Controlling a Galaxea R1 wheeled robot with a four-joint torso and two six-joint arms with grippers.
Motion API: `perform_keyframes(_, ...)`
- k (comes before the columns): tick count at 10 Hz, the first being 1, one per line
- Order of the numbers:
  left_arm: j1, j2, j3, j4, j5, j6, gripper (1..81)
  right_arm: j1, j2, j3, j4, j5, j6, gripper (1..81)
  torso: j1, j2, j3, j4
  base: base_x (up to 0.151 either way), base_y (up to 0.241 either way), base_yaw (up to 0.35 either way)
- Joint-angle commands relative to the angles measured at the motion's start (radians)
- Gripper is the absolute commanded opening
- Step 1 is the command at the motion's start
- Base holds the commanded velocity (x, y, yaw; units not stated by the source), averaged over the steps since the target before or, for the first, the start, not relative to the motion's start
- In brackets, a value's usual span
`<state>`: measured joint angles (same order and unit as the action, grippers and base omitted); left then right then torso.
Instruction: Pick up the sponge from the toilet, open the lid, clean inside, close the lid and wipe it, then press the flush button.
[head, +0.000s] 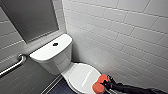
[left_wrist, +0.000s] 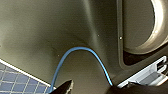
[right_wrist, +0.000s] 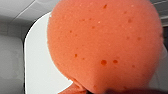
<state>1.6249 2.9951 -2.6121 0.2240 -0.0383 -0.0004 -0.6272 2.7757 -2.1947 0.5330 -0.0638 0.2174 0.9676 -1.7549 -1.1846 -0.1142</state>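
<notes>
The white toilet (head: 75, 72) stands in a tiled corner with its lid down. The dark flush button (head: 55, 44) sits in the middle of the tank top. The orange-red sponge (head: 100, 83) lies at the lid's near right edge, and my right gripper (head: 106, 84) reaches in from the lower right and is shut on it. In the right wrist view the sponge (right_wrist: 105, 42) looms very close over the white lid (right_wrist: 37, 62), creased at its near end. My left gripper (left_wrist: 96, 88) is open beside the robot's dark body, with one fingertip (left_wrist: 67, 86) showing.
A metal grab bar (head: 15, 64) runs along the left wall. White tiled walls close in on the right and behind the tank. Dark blue floor tiles (head: 60, 88) lie left of the bowl. A blue cable (left_wrist: 82, 50) loops near the left gripper.
</notes>
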Motion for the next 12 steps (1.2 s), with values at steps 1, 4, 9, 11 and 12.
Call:
perform_keyframes(1,0.031,0.004,0.009,-0.003,0.080,0.003,81.1,0.076,-0.016,0.004,-0.005,-0.087,-0.004,1.0,0.000,0.000,0.000,0.000,0.000,0.000,0.000)
perform_keyframes(4,0.031,0.007,0.012,0.000,0.080,0.003,81.1,0.117,-0.078,0.111,-0.005,-0.085,-0.003,1.0,0.000,0.000,0.000,0.000,0.000,0.000,0.000)
perform_keyframes(9,0.027,-0.014,0.044,0.008,0.071,0.007,81.1,0.125,-0.451,0.619,-0.005,0.081,0.003,1.0,0.000,0.000,-0.001,0.000,0.000,0.000,0.000)
perform_keyframes(11,0.013,-0.091,0.168,0.009,0.075,0.003,81.1,0.061,-0.536,0.639,-0.005,0.087,0.000,1.0,0.001,0.000,-0.001,0.000,0.000,0.000,0.000)
perform_keyframes(12,-0.003,-0.169,0.311,0.009,0.080,0.005,81.1,0.022,-0.572,0.639,-0.005,0.093,-0.003,1.0,0.001,0.000,-0.001,0.000,0.000,0.000,0.000)
